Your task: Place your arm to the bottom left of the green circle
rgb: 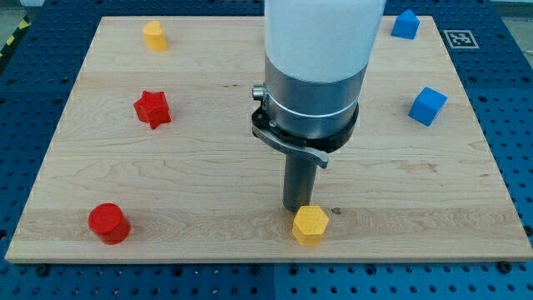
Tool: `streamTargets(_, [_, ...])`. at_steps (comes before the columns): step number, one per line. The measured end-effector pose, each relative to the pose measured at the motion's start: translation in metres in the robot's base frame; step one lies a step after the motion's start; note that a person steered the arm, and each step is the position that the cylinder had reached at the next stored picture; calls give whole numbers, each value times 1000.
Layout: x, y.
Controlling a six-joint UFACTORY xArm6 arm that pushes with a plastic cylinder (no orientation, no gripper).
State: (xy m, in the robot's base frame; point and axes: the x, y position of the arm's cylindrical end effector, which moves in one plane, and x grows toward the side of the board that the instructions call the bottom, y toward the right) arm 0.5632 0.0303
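Green circle: not visible anywhere, possibly hidden behind the arm body (321, 67), can't tell. The arm's white and metal housing blocks the top-centre of the wooden worktop (208, 167) and is cut off by the view's top edge. The rod (298, 185) comes down from the housing; its lower end sits right behind the yellow hexagon block (309, 224), so my tip (296, 208) is just above that block in the view, looks touching or nearly touching, exact contact hard to make out. No hand on this arm, just the rod, so nothing is open or closed and nothing is gripped. Other blocks: red cylinder (109, 222) near the view's bottom-left corner, red star (152, 108) at the left, a small yellow block (154, 36) at top left, shape unclear. Blue cube (427, 106) at the right, another blue block (405, 24) at top right, partly near the housing edge, shape hard to tell. A fiducial marker (456, 38) is at the top-right corner, just outside the worktop edge. Blue perforated table (508, 117) surrounds the worktop.
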Motion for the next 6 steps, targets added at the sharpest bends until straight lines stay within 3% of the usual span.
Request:
streamTargets(2, [-11,-4])
streamTargets(6, [-86,-48])
